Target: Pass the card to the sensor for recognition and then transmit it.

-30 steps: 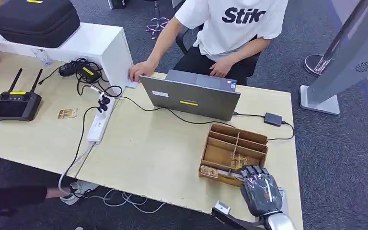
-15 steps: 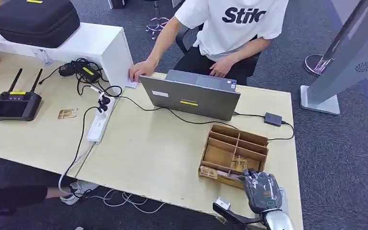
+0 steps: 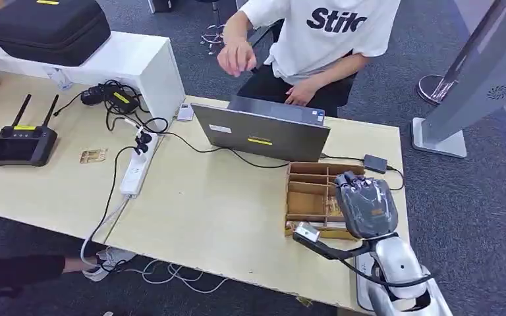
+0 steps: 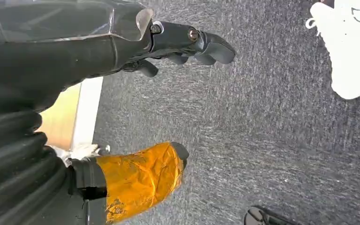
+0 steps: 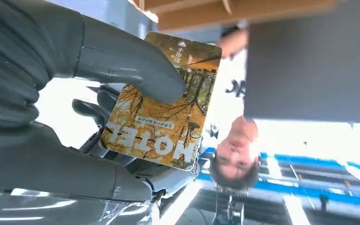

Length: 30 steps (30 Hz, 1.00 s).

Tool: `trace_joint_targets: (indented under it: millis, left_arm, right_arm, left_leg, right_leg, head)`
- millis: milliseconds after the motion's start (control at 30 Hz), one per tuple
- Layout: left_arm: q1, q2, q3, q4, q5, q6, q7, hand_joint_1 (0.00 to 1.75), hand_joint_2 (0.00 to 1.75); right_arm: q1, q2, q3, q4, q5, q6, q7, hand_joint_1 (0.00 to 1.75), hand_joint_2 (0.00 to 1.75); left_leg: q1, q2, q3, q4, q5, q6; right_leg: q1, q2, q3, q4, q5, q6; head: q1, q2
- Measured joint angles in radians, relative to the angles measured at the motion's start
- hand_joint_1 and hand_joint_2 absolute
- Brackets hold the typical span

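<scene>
left of the wooden divider box (image 3: 313, 191) there's a black remote with antennas (image 3: 21, 141), then a white power strip (image 3: 135, 168), then an open grey laptop (image 3: 263, 128) just behind the box, with a person in a white shirt (image 3: 329, 29) sitting at it. left hand (image 4: 187, 44) hangs over grey carpet, fingers loosely curled, nothing in it. right hand (image 3: 367, 204) sits raised over the box's right side, thumb clamping the orange hotel card (image 5: 161, 103) against its fingers.
</scene>
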Motion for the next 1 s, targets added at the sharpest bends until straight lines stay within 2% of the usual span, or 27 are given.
trace_joint_targets:
  millis: [67,200,333,533,833,867,900,933,1000]
  left_arm:
    - [-0.002,0.003,-0.001,0.0,-0.014,-0.004,0.003,0.0,1.75]
    - [-0.004,0.005,-0.005,0.0,-0.031,-0.011,0.003,0.0,1.75]
    - [-0.014,0.01,-0.021,0.0,-0.055,-0.02,0.003,0.0,1.75]
    - [-0.018,0.017,-0.034,0.0,-0.067,-0.025,0.005,0.0,1.75]
    - [-0.019,0.018,-0.038,0.0,-0.068,-0.025,0.006,0.0,1.75]
    - [-0.019,0.018,-0.04,0.0,-0.069,-0.025,0.006,0.0,1.75]
    - [-0.019,0.018,-0.042,0.0,-0.069,-0.024,0.007,0.0,1.75]
    - [-0.019,0.018,-0.043,0.0,-0.07,-0.025,0.008,0.0,1.75]
    - [-0.019,0.018,-0.044,0.0,-0.07,-0.025,0.008,0.0,1.75]
  right_arm:
    - [-0.025,0.026,0.015,-0.079,-0.103,0.026,-0.088,1.75,1.75]
    - [-0.061,0.057,0.034,-0.071,-0.187,0.106,-0.116,1.75,1.75]
    - [-0.159,0.123,0.037,0.033,-0.312,0.201,-0.112,1.75,1.75]
    - [-0.275,0.201,0.005,0.172,-0.367,0.218,-0.092,1.75,1.75]
    - [-0.326,0.238,-0.018,0.227,-0.381,0.213,-0.085,1.75,1.75]
    - [-0.327,0.244,-0.028,0.228,-0.393,0.21,-0.08,1.47,1.75]
    - [-0.328,0.251,-0.04,0.227,-0.409,0.209,-0.074,0.93,1.75]
    - [-0.329,0.259,-0.054,0.227,-0.429,0.208,-0.073,0.0,1.75]
    - [-0.326,0.269,-0.083,0.217,-0.493,0.213,-0.097,0.0,1.75]
  left_leg:
    - [0.0,0.0,0.0,0.0,0.0,0.0]
    - [0.0,0.0,-0.001,0.0,0.0,0.0]
    - [0.001,0.001,-0.001,0.0,0.002,-0.001]
    - [0.001,0.0,-0.001,0.0,0.003,-0.002]
    - [0.001,-0.001,-0.001,0.0,0.003,-0.002]
    - [0.001,-0.001,-0.001,0.0,0.003,-0.002]
    - [0.001,-0.001,-0.001,0.0,0.003,-0.002]
    - [0.001,-0.001,-0.001,0.0,0.003,-0.002]
    - [0.001,-0.001,-0.002,0.0,0.003,-0.002]
  right_leg:
    - [0.0,0.001,0.0,0.0,0.0,0.0]
    - [0.0,0.001,0.0,0.0,0.0,0.0]
    - [0.0,0.001,-0.001,0.0,0.002,-0.002]
    - [0.0,0.001,-0.001,0.001,0.003,-0.002]
    - [0.0,0.0,-0.001,0.001,0.002,-0.002]
    - [0.0,0.0,-0.001,0.001,0.002,-0.002]
    - [0.0,0.0,-0.001,0.001,0.002,-0.002]
    - [0.0,0.0,-0.001,0.001,0.002,-0.002]
    - [0.0,0.0,-0.002,0.0,0.002,-0.002]
  head:
    - [0.0,0.0]
    - [0.0,0.0]
    - [0.0,0.0]
    - [0.0,0.0]
    - [0.0,0.0]
    - [0.0,0.0]
    - [0.0,0.0]
    - [0.0,0.0]
    - [0.0,0.0]
